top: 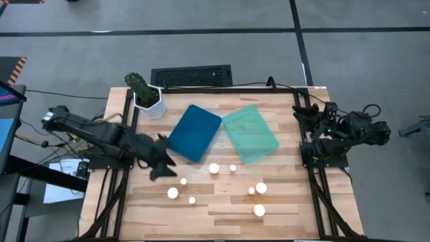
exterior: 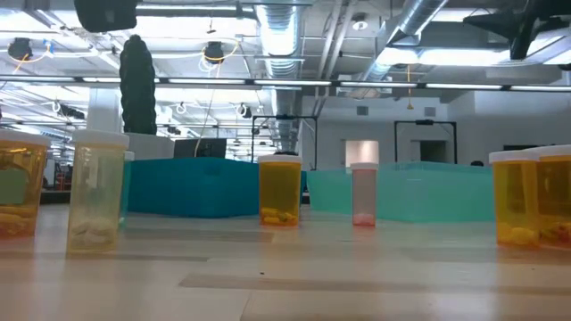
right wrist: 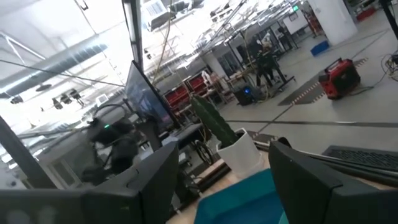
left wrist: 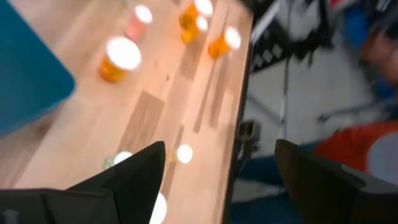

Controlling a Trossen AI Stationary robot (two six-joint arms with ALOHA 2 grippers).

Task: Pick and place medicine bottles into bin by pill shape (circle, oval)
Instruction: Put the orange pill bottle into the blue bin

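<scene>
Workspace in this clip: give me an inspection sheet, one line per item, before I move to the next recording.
Surface: wooden table, slatted top.
Job's things: blue tray and green tray side by side at the far half, both without bottles; eight bottles upright on the near half, none in a tray.
Clutter: cactus pot at the far left corner.
Grippers: left tool open, over the table beside the blue tray, holding nothing; right tool open, its arm folded at the right edge.
Cables: bundles off the left side, more at the right arm's base.
Surroundings: grey floor, black grate behind the table; no person seen clearly.
</scene>
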